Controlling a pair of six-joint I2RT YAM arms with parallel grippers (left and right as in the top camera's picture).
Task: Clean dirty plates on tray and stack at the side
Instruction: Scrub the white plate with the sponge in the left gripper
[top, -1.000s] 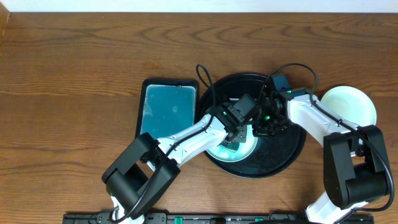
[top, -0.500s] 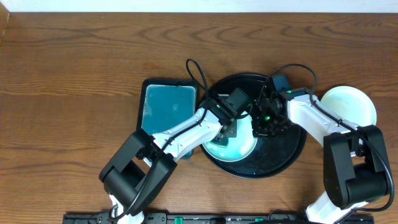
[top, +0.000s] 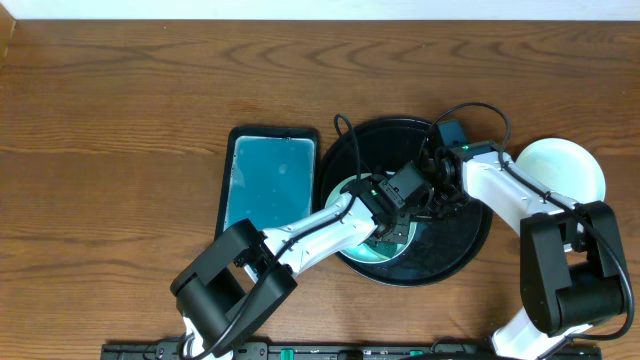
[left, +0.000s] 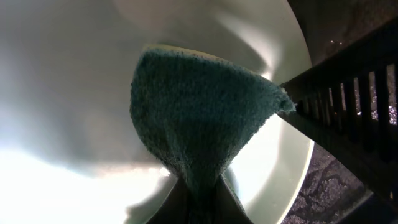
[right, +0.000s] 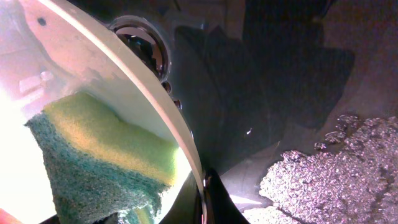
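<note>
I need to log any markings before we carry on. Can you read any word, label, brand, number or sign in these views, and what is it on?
No text can be read in any view.
The plate, sponge, round black tray and rectangular tray show no print.
The black bar at the bottom edge of the overhead view has a green spot, and any marking there is too small to read.

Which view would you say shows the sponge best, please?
Left wrist: the sponge fills the middle, green face toward the camera, over the plate. Right wrist shows its yellow and green layers, lower left. Overhead, the left gripper hides nearly all of it.
</note>
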